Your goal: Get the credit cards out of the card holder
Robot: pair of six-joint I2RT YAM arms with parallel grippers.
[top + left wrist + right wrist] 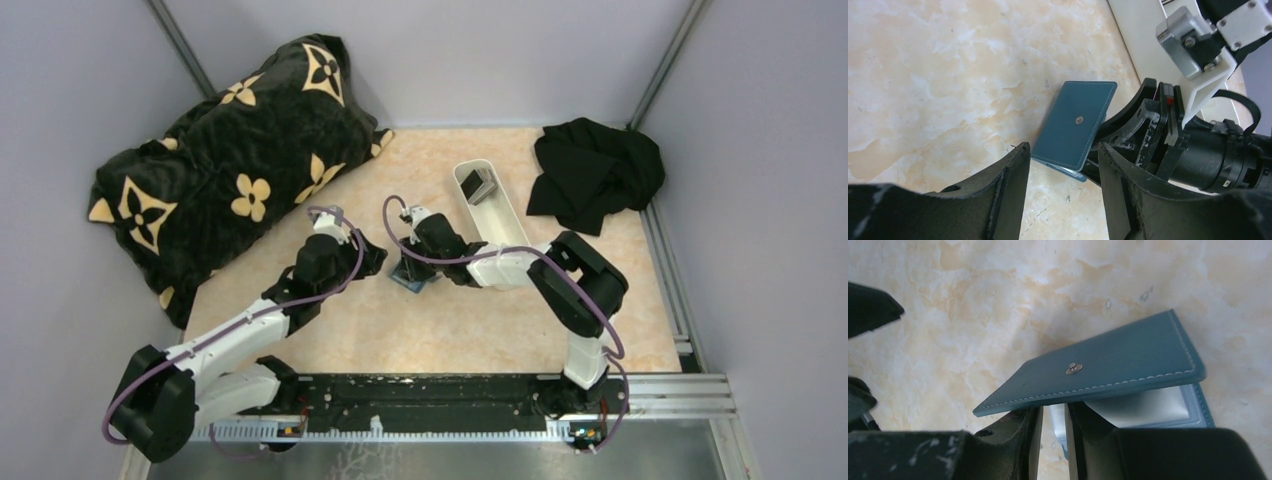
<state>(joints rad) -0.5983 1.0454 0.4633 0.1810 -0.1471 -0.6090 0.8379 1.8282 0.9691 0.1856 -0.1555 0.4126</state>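
Note:
The teal-blue card holder [410, 281] lies on the marble table between my two grippers. Its stitched top flap [1098, 371] with a metal snap is lifted, and the paler grey-blue inside [1148, 407] shows beneath it. My right gripper [1053, 412] has its fingers pushed under the flap, a narrow gap between them and nothing seen in it; their tips are hidden. My left gripper [1060, 160] is open and empty just short of the holder [1075, 125]. Dark grey credit cards [478, 185] lie in the white tray. No card shows in the holder.
The long white tray [500, 215] stands just behind the right gripper [422, 262], and its wall shows in the left wrist view [1143, 45]. A black floral cushion [220, 170] lies at the back left. A black cloth [595, 170] lies at the back right.

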